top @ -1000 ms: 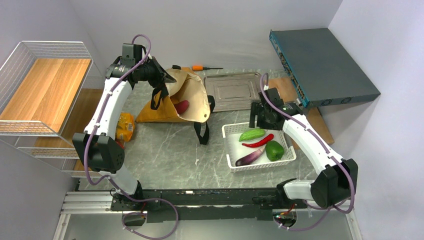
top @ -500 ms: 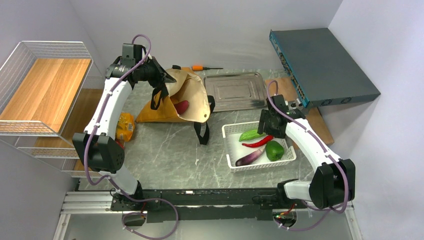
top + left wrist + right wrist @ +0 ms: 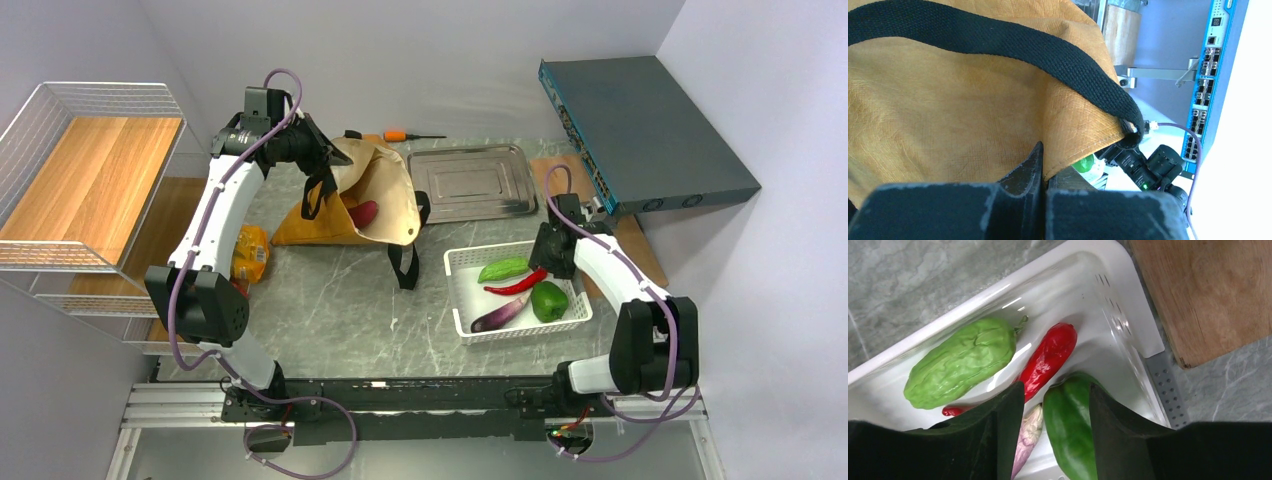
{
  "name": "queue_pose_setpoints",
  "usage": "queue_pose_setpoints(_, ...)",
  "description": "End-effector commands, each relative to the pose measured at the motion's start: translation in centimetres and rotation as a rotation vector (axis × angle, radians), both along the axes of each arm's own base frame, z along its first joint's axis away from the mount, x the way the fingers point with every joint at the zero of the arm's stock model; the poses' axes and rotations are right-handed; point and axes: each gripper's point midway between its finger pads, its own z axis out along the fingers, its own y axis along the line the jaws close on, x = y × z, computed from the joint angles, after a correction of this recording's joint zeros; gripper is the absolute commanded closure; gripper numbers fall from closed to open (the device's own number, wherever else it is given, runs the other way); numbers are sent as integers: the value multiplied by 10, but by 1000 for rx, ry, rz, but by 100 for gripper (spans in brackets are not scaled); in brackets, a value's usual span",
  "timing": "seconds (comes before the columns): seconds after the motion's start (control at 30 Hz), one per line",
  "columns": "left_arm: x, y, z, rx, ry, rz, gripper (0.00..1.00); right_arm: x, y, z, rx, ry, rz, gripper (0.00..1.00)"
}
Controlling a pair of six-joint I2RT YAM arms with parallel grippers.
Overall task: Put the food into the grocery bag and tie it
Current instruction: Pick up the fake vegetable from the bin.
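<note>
The left gripper (image 3: pixel 1044 172) has its jaws pressed together on the hem of the bag (image 3: pixel 948 125), under a black strap (image 3: pixel 1023 50). The bag fills most of that view. The right gripper (image 3: pixel 1055 402) hangs with jaws spread in a white basket (image 3: pixel 1113 310), astride a green pepper (image 3: pixel 1070 435); whether it touches I cannot tell. An aubergine (image 3: pixel 1030 427) is mostly hidden by one finger. Seen from above, the bag lies far left on the table with its mouth open rightward. A magenta root (image 3: pixel 364 212) lies inside, partly covered, its long axis slanting near-left to far-right. A yellow packet (image 3: pixel 250 252) sits partly behind the left arm.
</note>
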Motion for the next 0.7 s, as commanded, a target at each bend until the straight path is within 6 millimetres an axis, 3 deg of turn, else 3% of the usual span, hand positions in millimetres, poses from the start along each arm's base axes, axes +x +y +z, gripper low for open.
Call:
queue_pose_setpoints(0.0,0,-4,26,-29,-82,-23,100,11,-2,-3,14,-43,13,50)
queue_pose_setpoints(0.3,1,-3,24,-25,-80,-19,100,13,2,-14,47,-40,19,62)
queue_pose_setpoints(0.67,1,-1,24,-25,-81,-17,100,11,-1,-27,31,-3,14,60)
